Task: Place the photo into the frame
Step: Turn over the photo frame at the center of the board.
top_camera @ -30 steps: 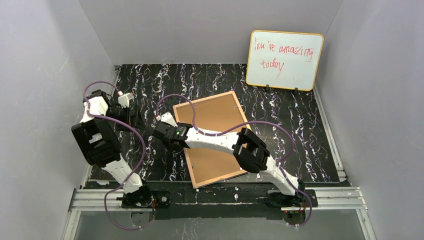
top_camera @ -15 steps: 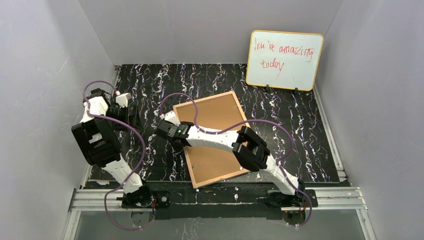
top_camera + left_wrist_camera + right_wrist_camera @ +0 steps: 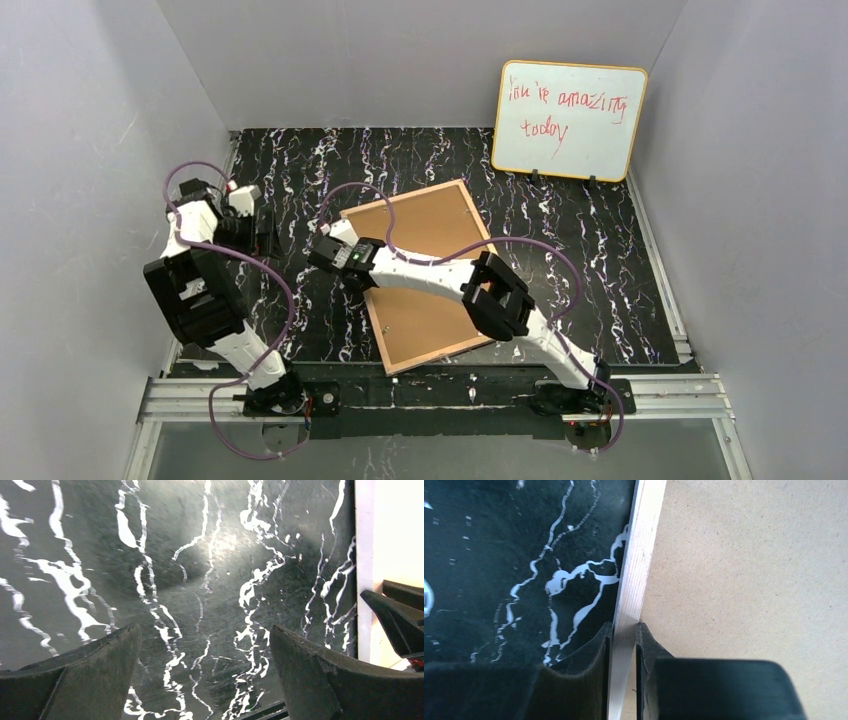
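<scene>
While the left gripper [image 3: 202, 630] hovered over the table [image 3: 200, 555] with fingers spread, the right gripper [image 3: 624, 626] pinched the rim of the frame [image 3: 644, 540].

**Robot lab test cell**

Plain grey partition walls [image 3: 400, 60] box in a black marble-patterned table [image 3: 600, 260]. A left arm [image 3: 195, 290] and a right arm [image 3: 420, 275] are bolted to an aluminium rail [image 3: 440, 395] at its near edge. A whiteboard [image 3: 570, 120] with red handwriting stands at the back.
</scene>
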